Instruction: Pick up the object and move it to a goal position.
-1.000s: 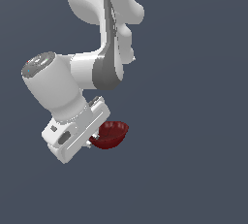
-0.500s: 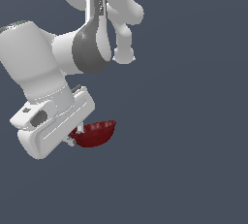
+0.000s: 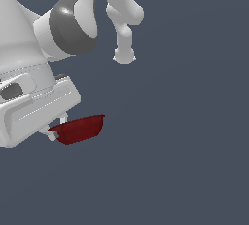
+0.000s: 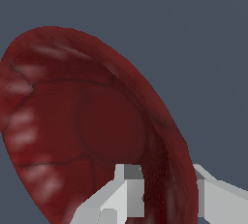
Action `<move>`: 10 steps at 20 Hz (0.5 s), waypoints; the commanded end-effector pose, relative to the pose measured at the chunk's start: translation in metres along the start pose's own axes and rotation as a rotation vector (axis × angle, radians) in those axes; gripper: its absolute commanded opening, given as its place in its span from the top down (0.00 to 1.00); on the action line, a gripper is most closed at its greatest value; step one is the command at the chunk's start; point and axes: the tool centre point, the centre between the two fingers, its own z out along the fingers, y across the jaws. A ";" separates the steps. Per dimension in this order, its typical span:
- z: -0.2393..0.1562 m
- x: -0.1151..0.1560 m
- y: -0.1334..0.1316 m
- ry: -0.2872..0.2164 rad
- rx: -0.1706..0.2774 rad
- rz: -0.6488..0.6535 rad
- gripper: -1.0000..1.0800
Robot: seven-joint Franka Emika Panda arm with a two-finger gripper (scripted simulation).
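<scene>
The dark red round bowl (image 3: 79, 129) hangs from my gripper (image 3: 57, 130) at the exterior view's lower left, held by its rim with its opening upward and nearly level. It is off any surface, against the plain grey-blue background. In the wrist view the bowl (image 4: 82, 126) fills most of the picture, showing its flat base and textured inside. My gripper (image 4: 162, 194) is shut on the bowl's rim, one finger (image 4: 118, 191) inside the bowl and the other outside. A fingertip of the arm's white hand hides only a bit of the bowl's left end in the exterior view.
The white arm links (image 3: 73, 24) fill the exterior view's upper left. The arm's base post (image 3: 124, 48) stands behind. The rest is plain grey-blue background.
The arm has swung towards the exterior view's left and closer to the camera, carrying the bowl. The bowl has gone from tilted to nearly level.
</scene>
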 end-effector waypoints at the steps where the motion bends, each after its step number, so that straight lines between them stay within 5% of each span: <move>1: -0.014 0.001 0.009 0.023 -0.035 -0.040 1.00; 10: -0.059 0.000 0.031 0.104 -0.138 -0.167 1.00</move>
